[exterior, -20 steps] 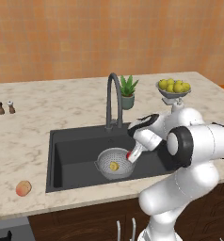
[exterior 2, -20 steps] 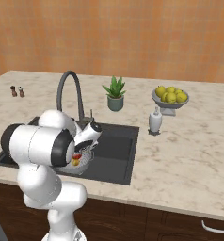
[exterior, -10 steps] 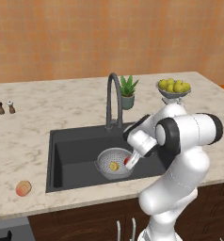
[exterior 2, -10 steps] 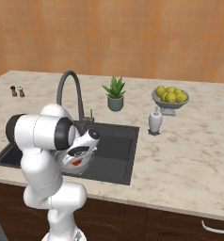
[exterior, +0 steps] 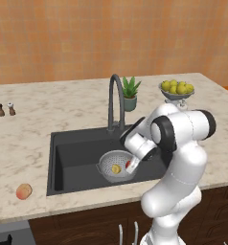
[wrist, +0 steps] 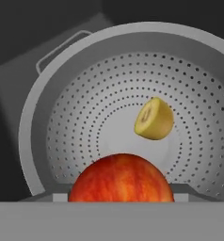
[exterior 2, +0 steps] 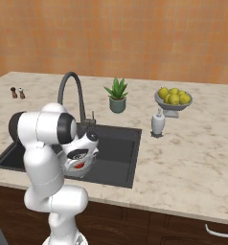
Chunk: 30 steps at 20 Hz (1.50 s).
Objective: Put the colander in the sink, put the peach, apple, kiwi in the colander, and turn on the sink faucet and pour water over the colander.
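Apple (wrist: 121, 178) sits clamped between my jaws, gripper (exterior: 130, 166) hanging right over the colander (exterior: 117, 166), which sits in the sink (exterior: 77, 158) with the kiwi (wrist: 154, 118) already near its middle. Best move, I reckon: go a little lower so the drop is short, aim for the bare mesh beside the kiwi (not on top of it), spread the fingers, then lift straight up clear of the rim and the sink faucet (exterior: 115, 103). Peach (exterior: 24, 191) is on the counter well left of the sink, so it looks like the next pick.
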Motion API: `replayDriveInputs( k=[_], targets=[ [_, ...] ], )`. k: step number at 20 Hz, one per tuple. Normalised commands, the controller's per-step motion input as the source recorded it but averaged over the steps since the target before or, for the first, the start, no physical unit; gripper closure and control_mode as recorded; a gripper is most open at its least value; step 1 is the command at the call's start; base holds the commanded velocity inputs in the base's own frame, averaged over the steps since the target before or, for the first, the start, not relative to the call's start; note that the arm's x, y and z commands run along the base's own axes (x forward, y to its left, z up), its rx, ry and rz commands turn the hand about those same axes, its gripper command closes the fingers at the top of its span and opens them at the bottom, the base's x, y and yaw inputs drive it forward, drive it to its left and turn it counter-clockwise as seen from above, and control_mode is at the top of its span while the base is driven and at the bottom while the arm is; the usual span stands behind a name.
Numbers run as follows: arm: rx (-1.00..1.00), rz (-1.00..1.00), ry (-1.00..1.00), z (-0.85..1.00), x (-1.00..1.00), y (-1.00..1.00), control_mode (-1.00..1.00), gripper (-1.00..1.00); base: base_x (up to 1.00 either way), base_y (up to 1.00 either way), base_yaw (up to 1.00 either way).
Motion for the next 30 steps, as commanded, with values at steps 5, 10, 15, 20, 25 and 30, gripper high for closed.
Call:
replayDriveInputs(
  k=[5,10,15,20,25,30],
  targets=[
    [-0.12,0.0,0.0,-0.13,0.17,0.03,-1.0,1.0,0.0,0.0,0.0],
    [-0.12,0.0,0.0,-0.14,0.14,0.0,-1.0,1.0,0.0,0.0,0.0],
    [-0.09,0.0,0.0,-0.11,0.18,0.0,-1.0,1.0,0.0,0.0,0.0],
    [-0.03,0.0,0.0,-0.04,0.17,0.0,-1.0,-1.0,0.0,0.0,0.0],
    [0.0,0.0,0.0,0.0,0.09,-0.09,-1.0,-1.0,0.0,0.0,0.0],
    [0.0,0.0,0.0,0.0,0.0,-0.15,-1.0,-1.0,0.0,0.0,0.0]
  ],
)
